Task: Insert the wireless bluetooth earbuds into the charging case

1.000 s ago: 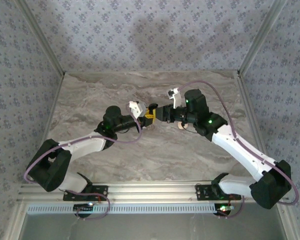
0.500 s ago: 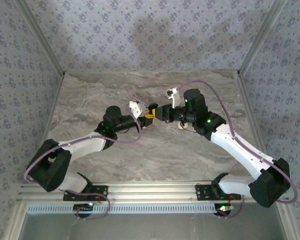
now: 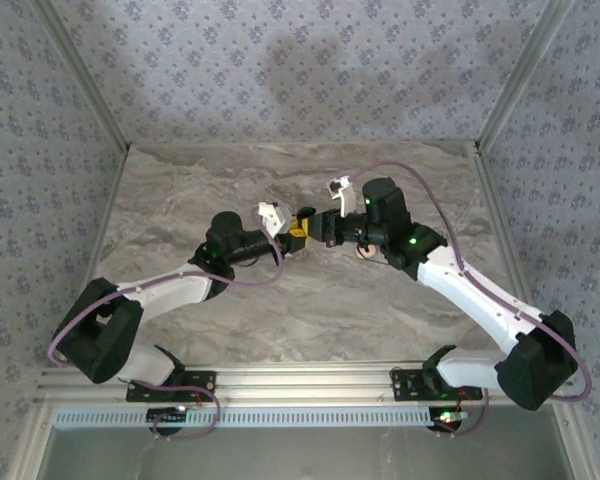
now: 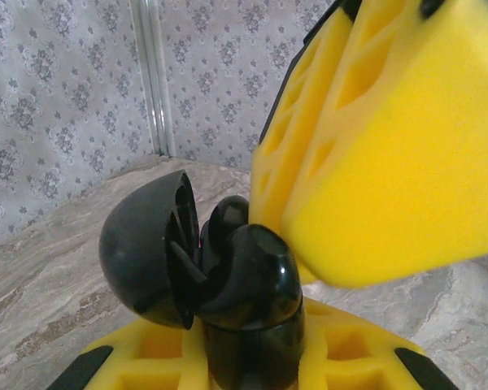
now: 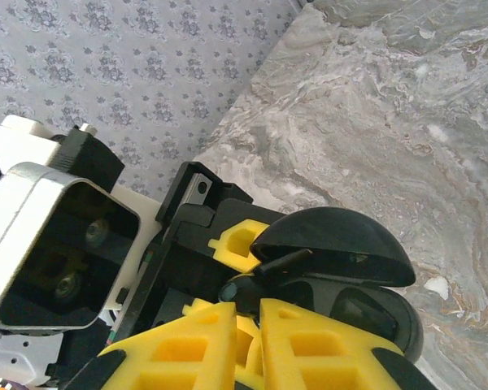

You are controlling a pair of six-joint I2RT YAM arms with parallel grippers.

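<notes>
Grey marbled desk (image 3: pixel 180 310), both arms reaching in from the near edge and meeting at its middle. Left arm (image 3: pixel 170 290) comes from the left, right arm (image 3: pixel 480 300) from the right, tips nearly touching. Left jaws are pinching the black charging case (image 4: pixel 252 317) between yellow foam pads (image 4: pixel 390 162), holding it up off the desk. The lid (image 4: pixel 138 252) is swung open, mouth turned toward the right arm, likely so the case can't slide during insertion. Right jaws are pressed almost together, with a small black bit at their tips that I take for an earbud (image 5: pixel 230 288), right at the case opening, just under the lid. Judgement: insertion step, bud about to seat. Second earbud: a dark rounded shape inside the case may be it, can't tell. Tight fit, so a slight misalignment could jam or drop the bud.
</notes>
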